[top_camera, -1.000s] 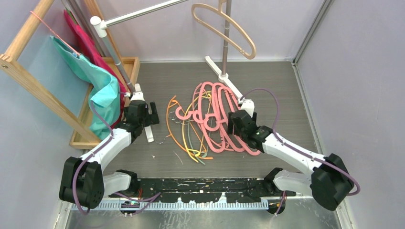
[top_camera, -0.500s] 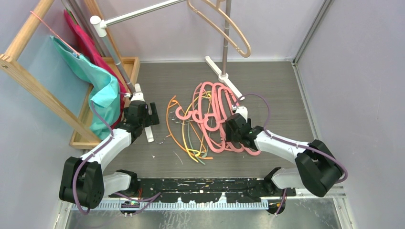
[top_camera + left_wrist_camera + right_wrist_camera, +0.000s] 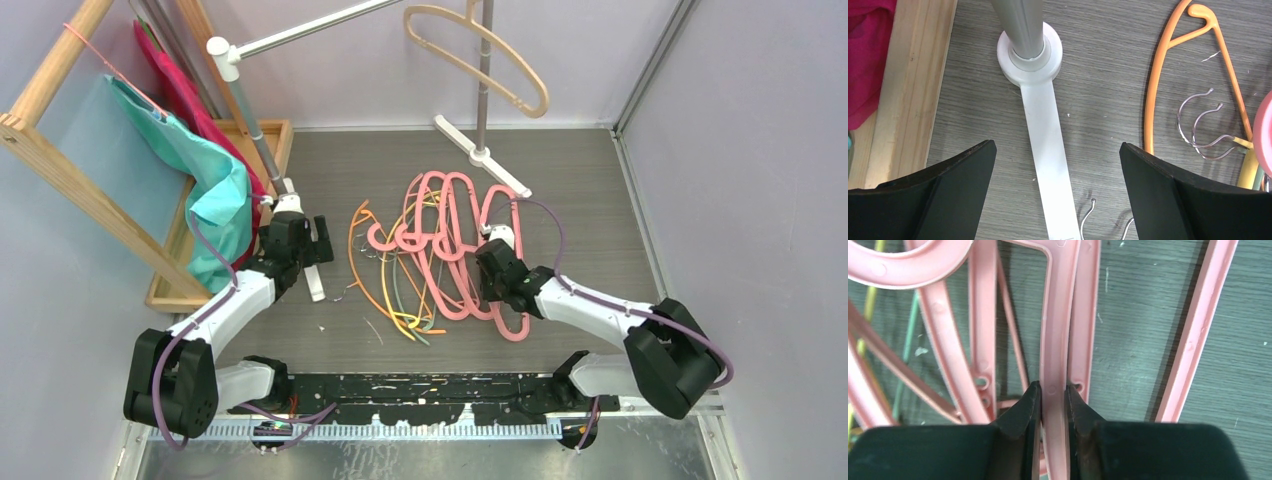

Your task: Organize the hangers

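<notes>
A tangle of thick pink hangers [image 3: 440, 240] lies mid-floor, with thin orange [image 3: 365, 265], yellow and grey-green hangers along its left side. My right gripper [image 3: 492, 278] sits low on the pile's right side. In the right wrist view this gripper [image 3: 1053, 400] is shut on one bar of a pink hanger [image 3: 1057, 315], with other pink bars on both sides. A beige hanger [image 3: 480, 55] hangs from the silver rail [image 3: 310, 28]. My left gripper [image 3: 312, 245] is open and empty above the rack's white foot [image 3: 1048, 130]; the orange hanger [image 3: 1158, 85] lies to its right.
A wooden frame [image 3: 60, 170] with teal cloth [image 3: 215, 195] and magenta cloth [image 3: 175, 85] stands at the left. The rack's grey pole [image 3: 1018, 25] rises just beyond my left gripper. Wire hooks [image 3: 1198, 125] lie beside the orange hanger. Walls close in the right and back.
My right gripper moved left and down onto the pile and shut on a pink hanger bar. The rail, its right pole and the beige hanger shifted right. The left arm stayed put.
</notes>
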Robot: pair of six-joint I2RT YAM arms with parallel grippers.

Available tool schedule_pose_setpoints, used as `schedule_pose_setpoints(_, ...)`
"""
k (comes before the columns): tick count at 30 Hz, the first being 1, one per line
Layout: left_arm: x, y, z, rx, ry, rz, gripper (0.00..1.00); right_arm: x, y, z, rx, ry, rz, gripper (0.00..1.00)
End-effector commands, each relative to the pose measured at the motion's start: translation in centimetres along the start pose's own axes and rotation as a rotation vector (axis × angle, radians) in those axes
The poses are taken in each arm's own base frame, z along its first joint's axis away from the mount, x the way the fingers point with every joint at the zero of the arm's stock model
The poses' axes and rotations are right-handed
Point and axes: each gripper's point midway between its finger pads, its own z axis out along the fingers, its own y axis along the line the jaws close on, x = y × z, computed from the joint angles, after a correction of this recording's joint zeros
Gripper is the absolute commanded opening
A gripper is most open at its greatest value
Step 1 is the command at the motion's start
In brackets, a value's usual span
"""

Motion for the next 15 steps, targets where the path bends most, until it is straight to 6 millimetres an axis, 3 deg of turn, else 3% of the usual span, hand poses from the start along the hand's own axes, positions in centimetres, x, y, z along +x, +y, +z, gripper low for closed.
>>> schedule_pose_setpoints(1, -1.6, -0.2, -0.3, 0.009, -0.059, -0.028, 0.98, -4.9, 3.4, -3.3, -0.156, -0.082, 0.067, 0.01)
schedule_pose_setpoints(11, -1.6, -0.2, -0.3, 0.004, -0.06, -0.029, 0.98, -12.4, 13.4, -12.6, -0.697, -0.142, 0.105, 0.01)
schedule_pose_setpoints(15, -1.6, -0.2, -0.3, 0.005, -0.057, -0.028, 0.98, -17.4, 16.7, -15.6, -0.86, -0.244, 0.127, 0.01)
